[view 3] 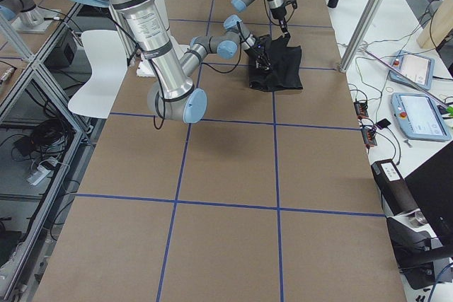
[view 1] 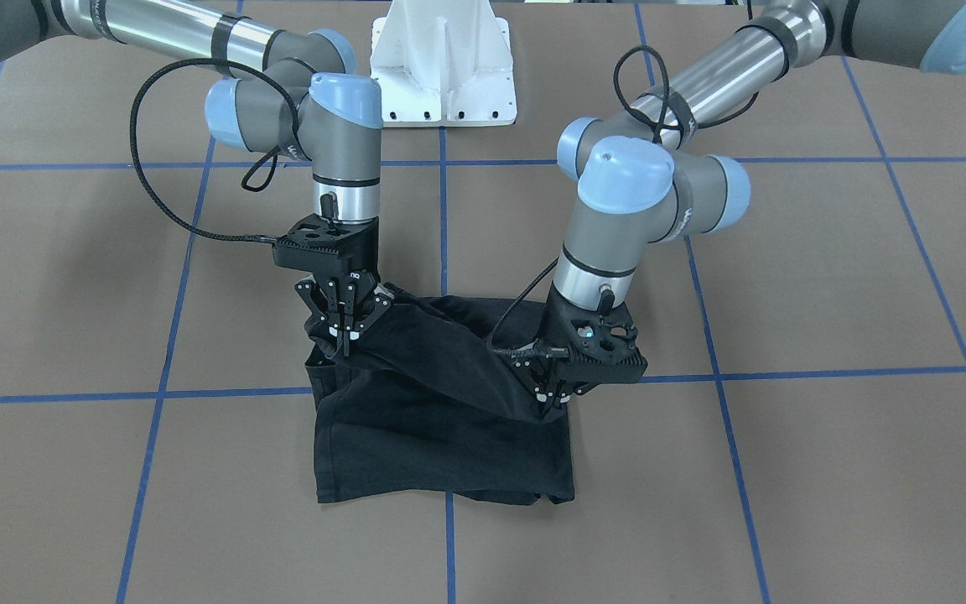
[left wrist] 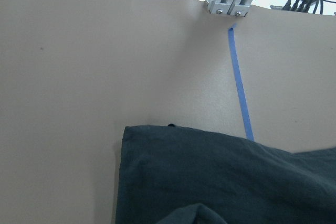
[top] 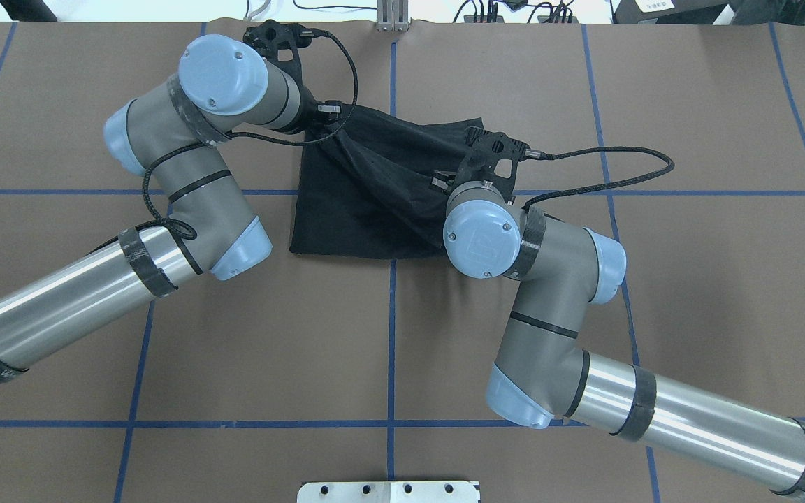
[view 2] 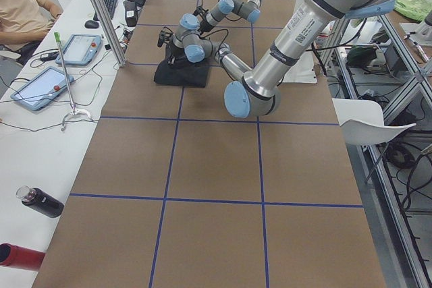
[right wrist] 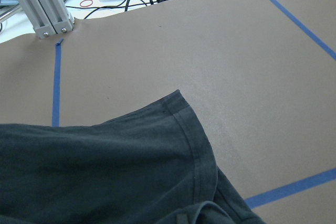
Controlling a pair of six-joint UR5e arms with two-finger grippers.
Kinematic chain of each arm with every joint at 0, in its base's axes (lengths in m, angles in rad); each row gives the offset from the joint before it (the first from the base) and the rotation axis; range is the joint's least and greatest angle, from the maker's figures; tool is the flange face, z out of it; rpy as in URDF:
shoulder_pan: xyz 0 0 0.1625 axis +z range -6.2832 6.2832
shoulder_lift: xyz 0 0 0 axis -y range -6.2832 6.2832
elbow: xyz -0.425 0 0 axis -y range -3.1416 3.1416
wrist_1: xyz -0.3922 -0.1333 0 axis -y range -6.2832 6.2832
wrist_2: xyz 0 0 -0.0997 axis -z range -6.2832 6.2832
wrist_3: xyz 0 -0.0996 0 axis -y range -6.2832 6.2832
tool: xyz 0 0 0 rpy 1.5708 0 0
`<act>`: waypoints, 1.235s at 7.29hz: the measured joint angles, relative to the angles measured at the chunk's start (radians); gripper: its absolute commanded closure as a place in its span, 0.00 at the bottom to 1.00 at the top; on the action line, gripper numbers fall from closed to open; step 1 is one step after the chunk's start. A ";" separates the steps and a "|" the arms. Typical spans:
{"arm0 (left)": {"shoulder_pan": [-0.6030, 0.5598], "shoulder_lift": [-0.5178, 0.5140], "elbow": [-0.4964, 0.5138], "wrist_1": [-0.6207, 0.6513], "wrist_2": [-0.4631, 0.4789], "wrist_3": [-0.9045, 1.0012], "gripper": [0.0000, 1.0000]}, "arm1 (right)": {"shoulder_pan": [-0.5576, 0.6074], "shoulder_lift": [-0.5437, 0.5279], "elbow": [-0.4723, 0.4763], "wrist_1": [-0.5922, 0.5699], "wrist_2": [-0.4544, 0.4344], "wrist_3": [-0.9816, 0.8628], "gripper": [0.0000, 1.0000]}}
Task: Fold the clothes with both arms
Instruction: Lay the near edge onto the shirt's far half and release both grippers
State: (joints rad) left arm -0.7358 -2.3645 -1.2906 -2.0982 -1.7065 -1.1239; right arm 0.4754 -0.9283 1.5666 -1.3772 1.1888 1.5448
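At the middle of the counter (view 1: 785, 470), seen from the front: black T-shirt (view 1: 433, 428) half folded, pinched at its 10 o'clock corner by the right hand (view 1: 342, 340), clamped on cloth, and at its 3 o'clock edge by the left hand (view 1: 552, 408), likewise clamped.

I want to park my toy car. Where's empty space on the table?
Both long ends of the table are bare, out past the arms. There's also a patch between the shirt and the white base. The middle is crowded: the left gripper and right gripper hold the shirt there.
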 measured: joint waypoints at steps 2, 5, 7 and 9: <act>-0.002 -0.016 0.102 -0.070 0.029 0.027 1.00 | 0.006 0.032 -0.060 0.001 0.000 -0.003 0.68; -0.007 -0.018 0.166 -0.142 0.036 0.036 0.00 | 0.074 0.040 -0.091 0.010 0.072 -0.060 0.00; -0.043 0.001 0.122 -0.171 -0.019 0.049 0.00 | 0.157 0.070 -0.089 0.017 0.234 -0.128 0.00; -0.099 0.134 -0.043 -0.172 -0.154 0.152 0.00 | 0.170 0.100 -0.068 0.014 0.308 -0.149 0.00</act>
State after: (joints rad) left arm -0.8351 -2.2302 -1.3337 -2.2706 -1.8608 -0.9720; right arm 0.6456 -0.8279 1.4990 -1.3636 1.4965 1.3954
